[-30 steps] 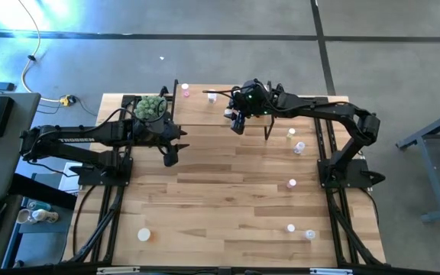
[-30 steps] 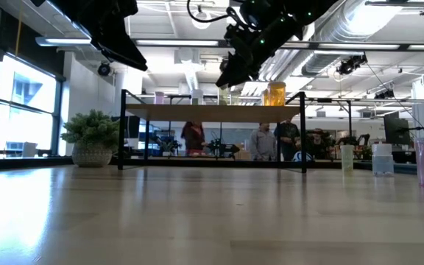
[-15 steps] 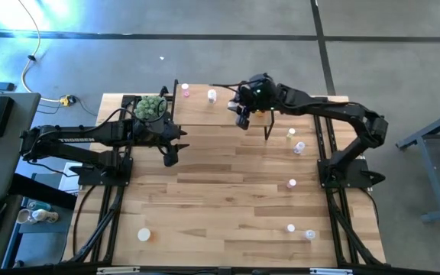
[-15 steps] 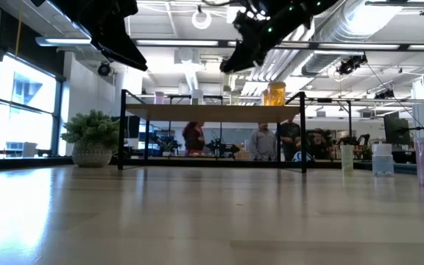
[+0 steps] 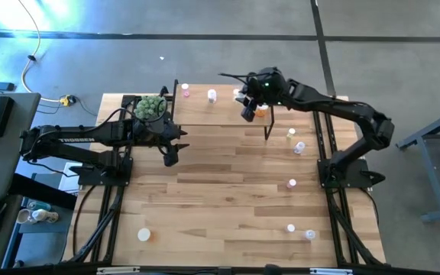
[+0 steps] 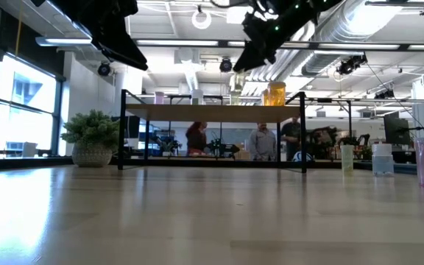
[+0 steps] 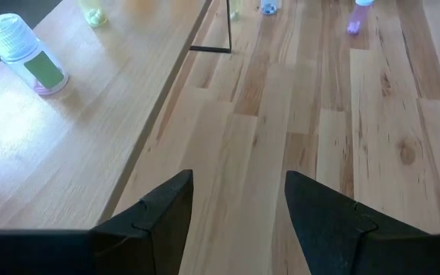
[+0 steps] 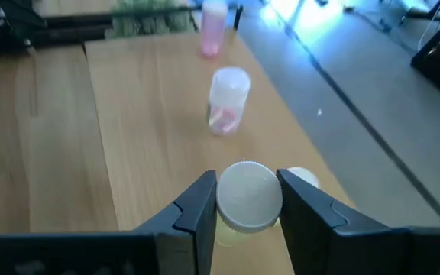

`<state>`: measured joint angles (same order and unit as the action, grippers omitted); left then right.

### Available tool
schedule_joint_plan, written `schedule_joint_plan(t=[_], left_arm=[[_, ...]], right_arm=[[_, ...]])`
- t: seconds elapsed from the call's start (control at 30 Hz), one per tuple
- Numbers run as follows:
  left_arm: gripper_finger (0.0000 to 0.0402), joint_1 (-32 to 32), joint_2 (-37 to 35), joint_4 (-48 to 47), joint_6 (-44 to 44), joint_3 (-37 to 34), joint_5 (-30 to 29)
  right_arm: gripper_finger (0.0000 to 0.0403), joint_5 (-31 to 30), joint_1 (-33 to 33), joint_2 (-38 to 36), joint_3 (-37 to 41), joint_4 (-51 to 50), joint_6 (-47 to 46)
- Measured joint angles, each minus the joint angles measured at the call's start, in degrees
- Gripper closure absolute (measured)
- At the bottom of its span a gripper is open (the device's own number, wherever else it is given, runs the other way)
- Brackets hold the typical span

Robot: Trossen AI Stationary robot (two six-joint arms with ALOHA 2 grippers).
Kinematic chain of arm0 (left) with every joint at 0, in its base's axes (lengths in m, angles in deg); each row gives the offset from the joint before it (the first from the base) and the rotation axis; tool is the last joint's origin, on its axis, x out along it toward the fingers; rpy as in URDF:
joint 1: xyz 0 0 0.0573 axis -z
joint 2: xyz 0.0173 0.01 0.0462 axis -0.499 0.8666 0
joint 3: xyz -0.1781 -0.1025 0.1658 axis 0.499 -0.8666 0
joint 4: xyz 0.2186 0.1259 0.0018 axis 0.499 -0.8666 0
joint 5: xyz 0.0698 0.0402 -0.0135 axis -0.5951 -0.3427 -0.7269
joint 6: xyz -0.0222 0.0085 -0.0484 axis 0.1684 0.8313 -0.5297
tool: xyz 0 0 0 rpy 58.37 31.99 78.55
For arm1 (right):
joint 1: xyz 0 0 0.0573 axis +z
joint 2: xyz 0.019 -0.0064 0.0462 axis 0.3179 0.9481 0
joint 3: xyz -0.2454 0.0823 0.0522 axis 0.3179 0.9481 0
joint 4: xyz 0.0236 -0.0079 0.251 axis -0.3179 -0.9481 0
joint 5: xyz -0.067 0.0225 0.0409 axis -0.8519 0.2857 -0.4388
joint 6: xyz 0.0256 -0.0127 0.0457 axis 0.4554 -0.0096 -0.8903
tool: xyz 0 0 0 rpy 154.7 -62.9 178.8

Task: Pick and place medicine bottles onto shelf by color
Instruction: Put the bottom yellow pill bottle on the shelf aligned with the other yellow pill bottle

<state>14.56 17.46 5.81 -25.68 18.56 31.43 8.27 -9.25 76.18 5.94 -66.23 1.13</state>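
Overhead, right gripper [image 5: 248, 111] stretched out above the shelf [image 5: 205, 113], jaws pinching a white-capped medicine bottle [image 8: 243, 200]; left gripper [image 5: 170, 156] parked over the table [image 5: 228, 198] beside the shelf, jaws spread, empty

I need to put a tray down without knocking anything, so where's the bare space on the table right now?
The middle of the table is bare, between the left gripper and the white-capped bottles along the right edge. It is crowded at the far end: the shelf, the plant, and the right gripper closed around a white bottle cap.
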Motion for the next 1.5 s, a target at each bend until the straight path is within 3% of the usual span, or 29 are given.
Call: schedule_joint_plan(t=[0.77, 0.93, 1.23, 1.5], left_arm=[[0.0202, 0.00, 0.00, 0.04, 0.02, 0.00, 0.02], [0.0202, 0.00, -0.02, 0.04, 0.03, 0.00, 0.01], [0.0202, 0.00, -0.02, 0.04, 0.03, 0.00, 0.02], [0.0202, 0.00, -0.02, 0.04, 0.04, 0.00, 0.02]], right_arm=[[0.0294, 0.10, 0.97, 4.73, 0.00, -1.76, -4.49], [0.0294, -3.26, 1.33, 6.07, 0.00, -1.03, -4.51], [0.0294, -3.65, 1.33, 6.13, 0.00, -1.20, -4.50], [0.0257, -3.74, 1.33, 6.17, 0.00, -1.30, -3.47]])
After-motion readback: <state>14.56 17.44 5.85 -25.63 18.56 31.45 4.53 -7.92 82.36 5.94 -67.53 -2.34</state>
